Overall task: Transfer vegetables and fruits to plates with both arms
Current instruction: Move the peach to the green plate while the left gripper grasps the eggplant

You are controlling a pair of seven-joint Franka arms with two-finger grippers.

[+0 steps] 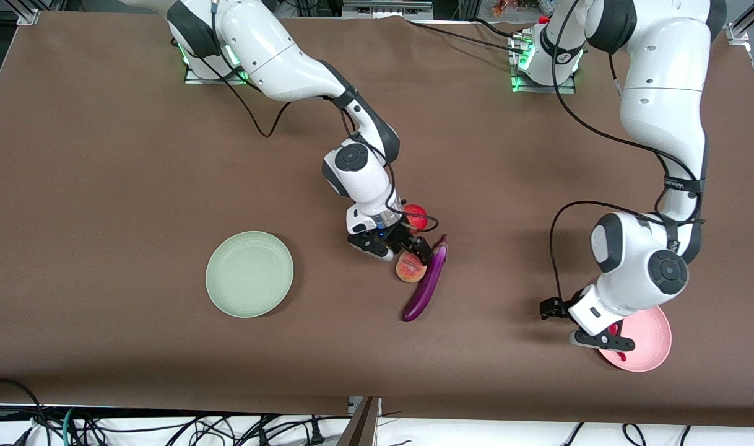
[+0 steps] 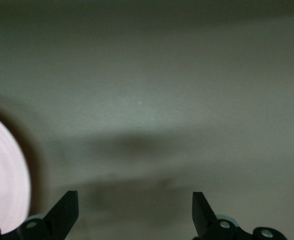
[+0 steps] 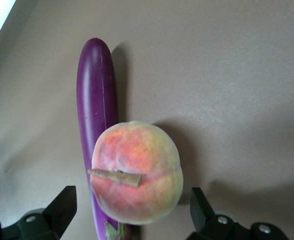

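- While the right gripper (image 3: 131, 212) hangs low over the peach (image 1: 410, 268), its fingers (image 3: 61, 207) stand wide apart on either side of the fruit, gripping nothing.
- The peach lies just beside the eggplant (image 1: 426, 284); the pomegranate (image 1: 416, 216) sits farther from the front camera.
- The left gripper (image 2: 134, 212), spread wide and empty, hovers over bare table beside the pink plate (image 1: 649, 344), where the chili (image 1: 615, 339) lies.
- The green plate (image 1: 249, 274) lies toward the right arm's end.

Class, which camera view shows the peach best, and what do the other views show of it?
The right wrist view: the peach fills the middle between the open right pincer, crease and stem plain, beside the eggplant. The front view shows it small, partly under that pincer. The left wrist view shows none of it.
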